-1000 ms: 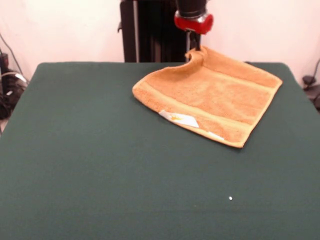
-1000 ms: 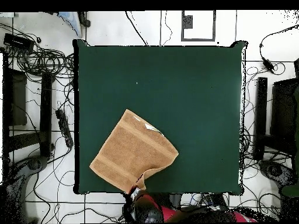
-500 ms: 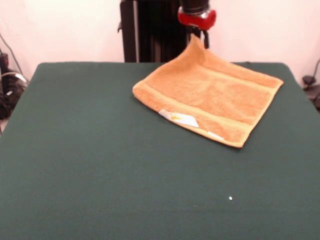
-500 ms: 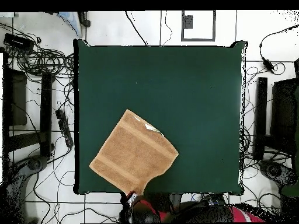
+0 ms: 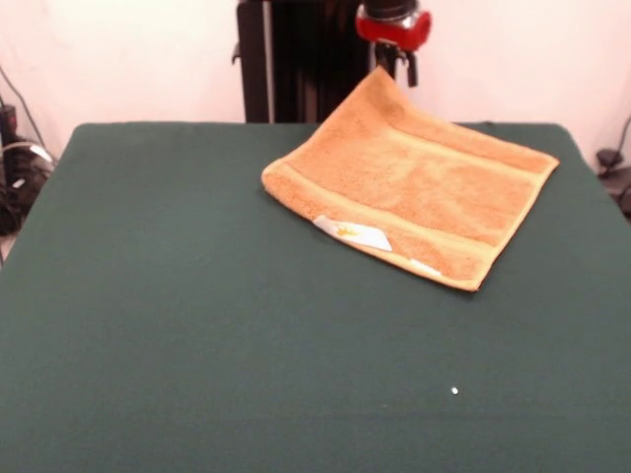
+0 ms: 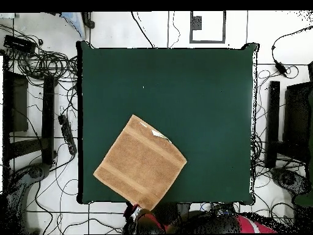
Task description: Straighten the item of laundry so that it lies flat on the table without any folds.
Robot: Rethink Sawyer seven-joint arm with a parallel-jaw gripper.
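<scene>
Releasing the towel's far corner, the pincer (image 5: 392,61) is wide open at 12 o'clock; the rest is lying spread on the bench (image 5: 177,325), label (image 5: 353,234) at the near edge.

arm: black, round wrist | collar: glossy red ring | gripper (image 5: 394,65): thin dark metal fingers under the collar

Off-table clutter only: tangled black cables (image 6: 38,61) across the tiled floor (image 6: 159,29), dark equipment boxes (image 6: 13,101) along one side, another dark unit (image 6: 298,113) on the opposite side. Front view shows a pale wall (image 5: 118,59), a cable bundle (image 5: 18,168) at one edge.
</scene>
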